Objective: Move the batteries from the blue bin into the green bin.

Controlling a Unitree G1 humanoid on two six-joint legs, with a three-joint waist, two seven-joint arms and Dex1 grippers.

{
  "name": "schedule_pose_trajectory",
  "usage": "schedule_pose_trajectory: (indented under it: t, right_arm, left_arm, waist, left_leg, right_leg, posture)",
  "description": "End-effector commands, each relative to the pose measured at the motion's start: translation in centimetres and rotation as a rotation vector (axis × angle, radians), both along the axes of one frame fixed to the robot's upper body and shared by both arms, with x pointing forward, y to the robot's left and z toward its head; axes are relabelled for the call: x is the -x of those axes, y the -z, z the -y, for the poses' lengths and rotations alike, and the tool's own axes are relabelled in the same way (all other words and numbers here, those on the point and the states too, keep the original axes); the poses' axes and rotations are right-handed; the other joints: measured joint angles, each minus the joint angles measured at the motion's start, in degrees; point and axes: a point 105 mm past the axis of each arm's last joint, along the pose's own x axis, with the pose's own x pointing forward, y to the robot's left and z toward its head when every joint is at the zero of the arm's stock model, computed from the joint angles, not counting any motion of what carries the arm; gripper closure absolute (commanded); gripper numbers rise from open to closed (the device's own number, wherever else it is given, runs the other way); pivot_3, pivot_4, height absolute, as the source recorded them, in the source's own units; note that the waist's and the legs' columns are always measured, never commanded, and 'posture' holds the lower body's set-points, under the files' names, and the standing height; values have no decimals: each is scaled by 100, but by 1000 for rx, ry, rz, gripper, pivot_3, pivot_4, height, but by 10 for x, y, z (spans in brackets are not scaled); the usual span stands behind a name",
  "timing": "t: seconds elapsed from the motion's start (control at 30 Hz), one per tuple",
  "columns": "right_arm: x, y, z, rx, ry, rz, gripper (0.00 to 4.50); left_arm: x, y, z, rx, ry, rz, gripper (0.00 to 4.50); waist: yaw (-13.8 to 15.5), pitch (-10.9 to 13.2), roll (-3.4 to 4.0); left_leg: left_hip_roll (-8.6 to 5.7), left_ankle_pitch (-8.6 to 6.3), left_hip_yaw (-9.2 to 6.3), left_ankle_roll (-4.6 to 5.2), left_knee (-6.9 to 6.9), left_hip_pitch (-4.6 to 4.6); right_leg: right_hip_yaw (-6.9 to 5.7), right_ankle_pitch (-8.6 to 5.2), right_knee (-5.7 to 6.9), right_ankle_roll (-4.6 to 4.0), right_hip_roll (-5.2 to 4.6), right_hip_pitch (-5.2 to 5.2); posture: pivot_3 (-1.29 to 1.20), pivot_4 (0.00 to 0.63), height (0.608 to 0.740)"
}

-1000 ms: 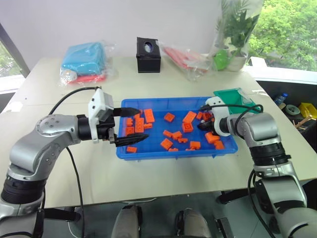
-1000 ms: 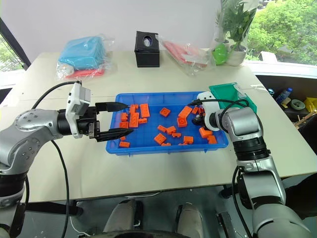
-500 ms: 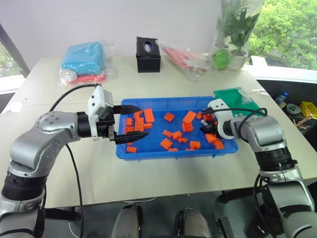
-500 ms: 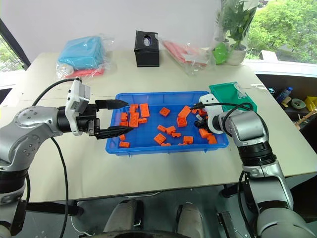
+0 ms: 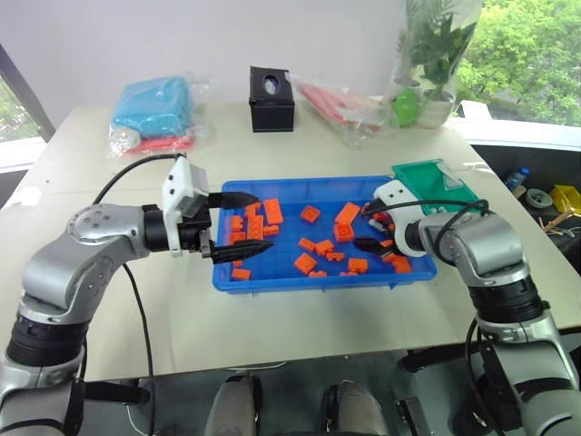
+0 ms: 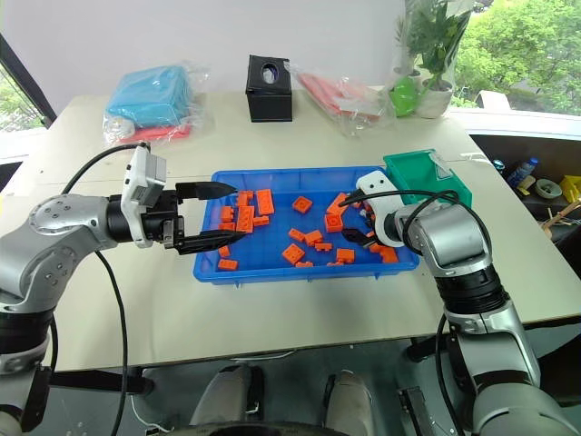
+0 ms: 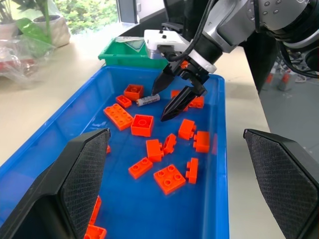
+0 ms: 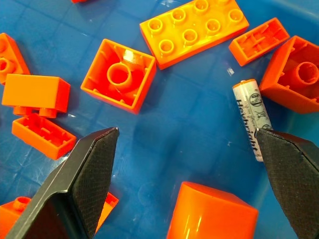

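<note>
The blue bin (image 5: 272, 282) is set in the middle of the table (image 5: 300, 327), strewn with orange blocks (image 5: 305, 263), and the green bin (image 5: 434, 178) is placed just beside its far right corner. One battery (image 8: 253, 120) is seen lying flat on the blue floor at the tray's right end, among the blocks, just beside one finger of the right gripper (image 5: 374, 227) and not between the two. The battery is shown as a thin silvery-white cylinder with dark printed lettering along its side (one end is partly covered by the finger). The right gripper is held over that end of the tray with its fingers spread wide and nothing gripped. The left gripper (image 5: 241, 224) is poised over the tray's left end, likewise spread wide and empty.
</note>
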Motion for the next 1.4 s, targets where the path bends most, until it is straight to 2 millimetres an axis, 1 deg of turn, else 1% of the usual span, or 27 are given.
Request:
schedule_pose_trajectory:
  t: [0.03,0.17,0.27,0.37,0.47,0.57,0.63,0.77,0.97,1.23,1.4]
  right_arm:
    - [-8,-1,7,36,-11,48,29]
    - [-17,7,11,49,-13,46,29]
    - [-22,17,14,46,-1,14,29]
    - [-27,21,12,85,-39,32,29]
    - [-31,24,11,96,-41,27,29]
    - [-31,20,8,113,-70,47,29]
    - [-29,14,6,112,-81,58,29]
    - [-28,7,5,117,-82,73,29]
    - [-34,11,7,139,-74,77,29]
    - [-38,2,4,173,-100,128,29]
    - [-44,6,13,227,-76,140,29]
  left_arm:
    - [1,-10,2,7,15,53,0]
    - [0,-11,2,7,14,58,0]
    - [0,-11,2,4,11,60,0]
    - [1,-12,2,4,9,61,0]
    - [1,-12,1,4,4,63,0]
    - [2,-13,0,3,-4,65,0]
    - [2,-13,-1,2,-9,65,0]
    - [3,-12,-2,3,-13,64,0]
    - [1,-12,1,11,-10,68,0]
    - [2,-11,-2,8,-18,68,0]
    - [2,-11,-1,10,-19,68,0]
  waist:
    - [-3,-2,-3]
    - [7,-2,-4]
    - [4,-2,-4]
    - [7,-4,-7]
    - [4,-4,-8]
    - [5,-4,-8]
    - [2,-4,-7]
    - [-1,-3,-7]
    - [2,-1,-3]
    - [0,-1,-3]
    - [3,-1,-2]
  left_leg:
    - [0,0,0,0,0,1]
    - [-1,0,0,0,2,0]
    - [-1,0,0,0,4,1]
    - [-1,0,-1,0,6,2]
    - [-1,0,-1,0,8,2]
    - [-1,0,-2,0,8,2]
    - [-1,0,-2,0,8,2]
    - [0,0,-2,0,7,1]
    - [0,0,-1,0,6,0]
    - [0,0,-1,0,6,0]
    - [-1,0,-1,0,6,0]
  right_leg:
    - [0,0,0,0,0,1]
    - [0,-1,0,1,0,2]
    - [0,-1,0,1,-1,4]
    - [0,-1,0,1,-1,5]
    - [0,-2,0,1,-1,6]
    - [0,-1,0,1,-1,6]
    - [0,-1,1,0,-1,6]
    - [0,-1,1,1,-1,4]
    - [0,-1,1,1,-1,3]
    - [0,-2,1,1,-1,3]
    - [0,-1,1,1,-1,3]
  posture:
    - [0,150,636]
    - [0,150,636]
    - [0,150,636]
    - [0,150,636]
    - [0,150,636]
    - [0,150,636]
    - [0,150,636]
    - [0,150,636]
    - [0,150,636]
    - [0,150,636]
    - [0,150,636]
